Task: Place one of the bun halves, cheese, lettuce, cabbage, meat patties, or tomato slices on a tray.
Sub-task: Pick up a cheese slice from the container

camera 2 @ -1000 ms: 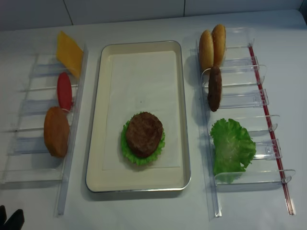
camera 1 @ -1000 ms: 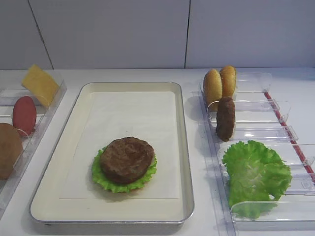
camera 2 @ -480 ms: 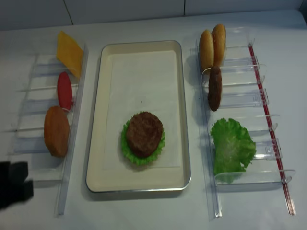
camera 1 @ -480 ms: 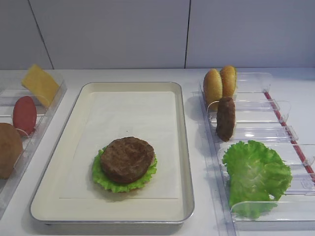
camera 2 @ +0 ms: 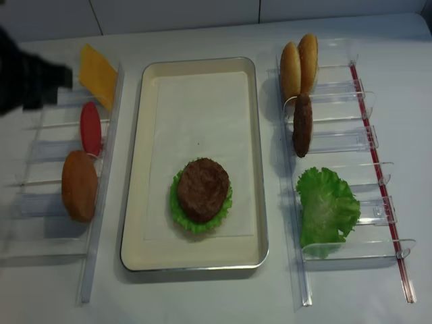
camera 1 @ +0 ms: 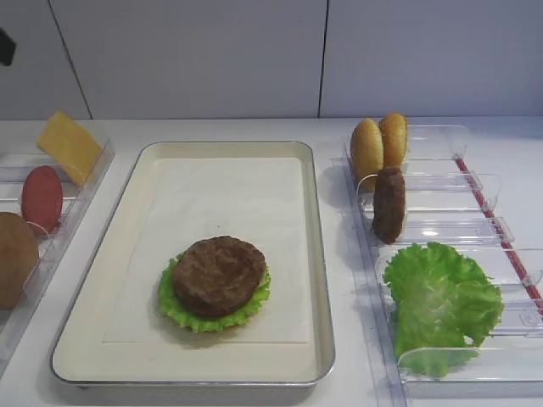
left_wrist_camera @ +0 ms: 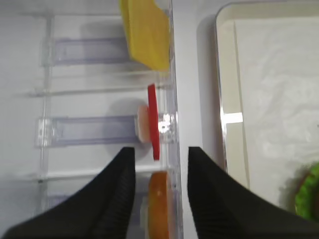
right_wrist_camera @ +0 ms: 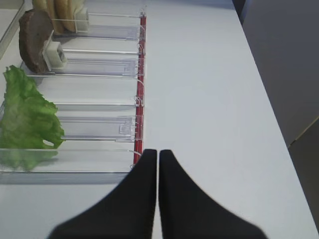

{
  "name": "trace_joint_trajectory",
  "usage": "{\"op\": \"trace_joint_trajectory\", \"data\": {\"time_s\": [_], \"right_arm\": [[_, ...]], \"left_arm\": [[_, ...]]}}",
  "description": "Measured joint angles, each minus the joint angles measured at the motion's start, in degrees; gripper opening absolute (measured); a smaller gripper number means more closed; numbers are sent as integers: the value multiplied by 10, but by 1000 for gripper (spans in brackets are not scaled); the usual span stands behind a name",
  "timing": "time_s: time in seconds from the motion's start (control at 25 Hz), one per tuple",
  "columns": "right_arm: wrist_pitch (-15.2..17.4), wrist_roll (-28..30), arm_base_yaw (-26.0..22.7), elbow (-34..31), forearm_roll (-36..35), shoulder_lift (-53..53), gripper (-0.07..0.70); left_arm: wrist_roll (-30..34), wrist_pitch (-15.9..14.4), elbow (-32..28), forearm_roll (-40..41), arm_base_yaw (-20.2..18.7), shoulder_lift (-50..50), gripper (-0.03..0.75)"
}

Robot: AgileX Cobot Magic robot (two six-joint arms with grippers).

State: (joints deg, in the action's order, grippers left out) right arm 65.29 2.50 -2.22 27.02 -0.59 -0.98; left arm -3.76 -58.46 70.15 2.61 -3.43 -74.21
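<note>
On the tray (camera 1: 314, 254), a meat patty (camera 1: 219, 275) sits on lettuce (camera 1: 170, 303). The left gripper (left_wrist_camera: 160, 184), jaws apart and empty, hangs above the tomato slice (left_wrist_camera: 153, 121); the cheese (left_wrist_camera: 144, 31) leans beyond. The right gripper (right_wrist_camera: 158, 164) looks pinched together.

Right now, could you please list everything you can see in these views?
cream rectangular metal-rimmed tray: one, centre
dark brown meat patties: two; on tray's lettuce, upright in right rack
frilly green lettuce: two; under tray patty, right rack
golden-tan bun halves: three; two right rack, one left rack
yellow-orange cheese slice: one, left rack
red tomato slice: one, left rack
clear plastic racks: two, flanking tray
left hand: black, open, over left rack
right hand: black, shut, empty
</note>
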Motion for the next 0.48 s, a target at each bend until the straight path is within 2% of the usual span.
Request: {"op": "trace_joint_trajectory", "data": {"time_s": [0.28,0.48], "right_arm": [[0,0,0,0,0,0,203],[0,0,0,0,0,0,203]], "left_arm": [[0,-3,160,0,4,-178,263],[6,-12,230,0,31,-265,263]]}}
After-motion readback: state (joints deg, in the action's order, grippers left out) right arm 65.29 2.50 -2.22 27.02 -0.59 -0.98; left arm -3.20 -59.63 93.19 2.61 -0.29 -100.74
